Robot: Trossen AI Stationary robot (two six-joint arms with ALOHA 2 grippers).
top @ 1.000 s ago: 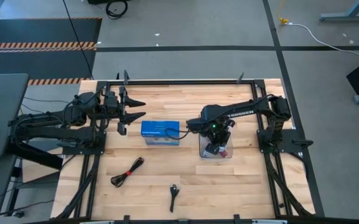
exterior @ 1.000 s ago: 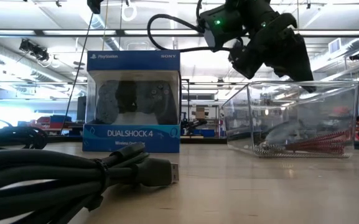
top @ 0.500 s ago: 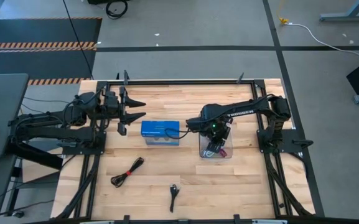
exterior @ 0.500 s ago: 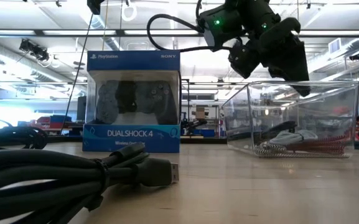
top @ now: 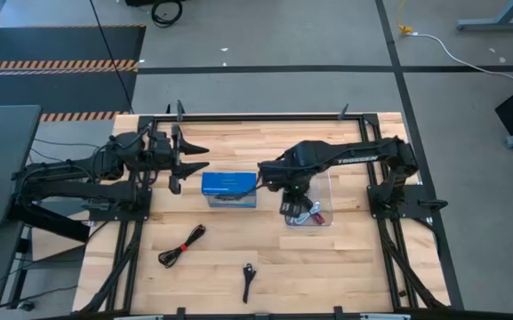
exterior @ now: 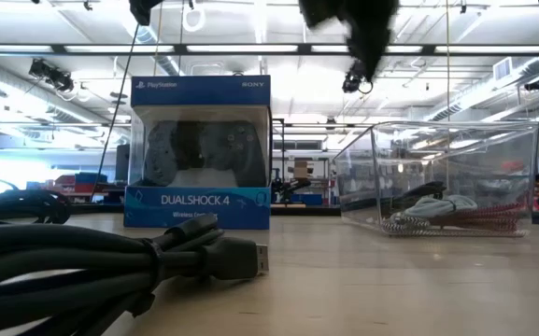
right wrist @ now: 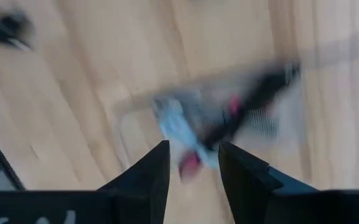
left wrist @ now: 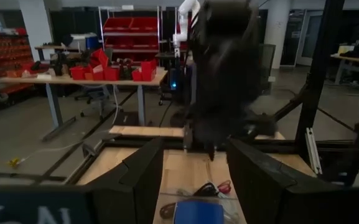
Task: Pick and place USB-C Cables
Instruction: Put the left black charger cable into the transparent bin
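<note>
The clear plastic tray point(top: 325, 200) sits on the wooden surface point(top: 345, 258) just beside the blue box point(top: 229, 188), and it holds a small heap of USB-C Cables point(exterior: 446, 213): a grey one, a black one and a reddish-magenta one lie tangled on its floor, showing through the tray wall in the low view. The right gripper point(top: 289, 206) hangs above the tray's near edge with nothing between its fingers point(right wrist: 151, 177), which stand a little apart over the heap in the right wrist view; that view is smeared, so single cables in it are hard to separate. 2 more black cables lie outside the tray on the bare surface: a coiled one point(top: 181, 246) toward the left front and a shorter one point(top: 248, 281) near the front edge. In the low view a thick black cable point(exterior: 110, 266) fills the foreground, cut off at the frame. The left gripper point(top: 183, 158) waits with its fingers partly open just left of the blue box.
</note>
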